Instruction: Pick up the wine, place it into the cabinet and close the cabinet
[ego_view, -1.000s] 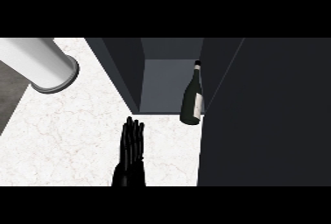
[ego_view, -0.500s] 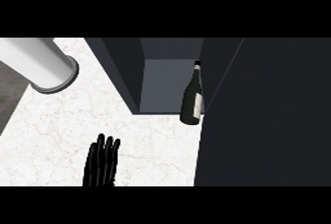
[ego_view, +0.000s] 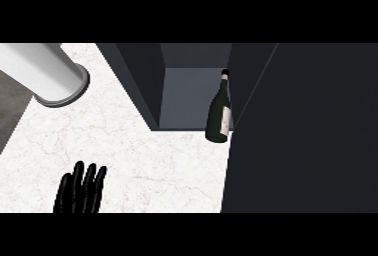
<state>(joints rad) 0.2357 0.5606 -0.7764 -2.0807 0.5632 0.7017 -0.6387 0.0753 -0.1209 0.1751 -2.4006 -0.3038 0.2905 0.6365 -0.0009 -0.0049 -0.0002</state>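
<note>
The dark green glass wine bottle (ego_view: 218, 117) with a pale label stands at the front right corner of the dark grey open cabinet (ego_view: 140, 85), its base at the front edge of the grey cabinet floor and its neck pointing up the view toward the cabinet's rear. The bottle sits just beside the large dark cabinet door (ego_view: 303, 130), which fills the right side of the view; whether bottle and door touch cannot be determined from this angle. One black robot hand (ego_view: 80, 189) shows at the lower left of the view, over the white marble-patterned tabletop (ego_view: 140, 160). Its position at the view's left indicates the left robot hand. Its fingers are straight and set close together, pointing up the view; it holds nothing. The right robot hand does not appear in the view. The wine bottle lies up and to the right of the left robot hand, well apart from it, with a bare stretch of tabletop between the two. A white cylindrical object with a grey rim (ego_view: 46, 75) occupies the upper left corner of the tabletop, well apart from both the robot hand and the cabinet opening.
</note>
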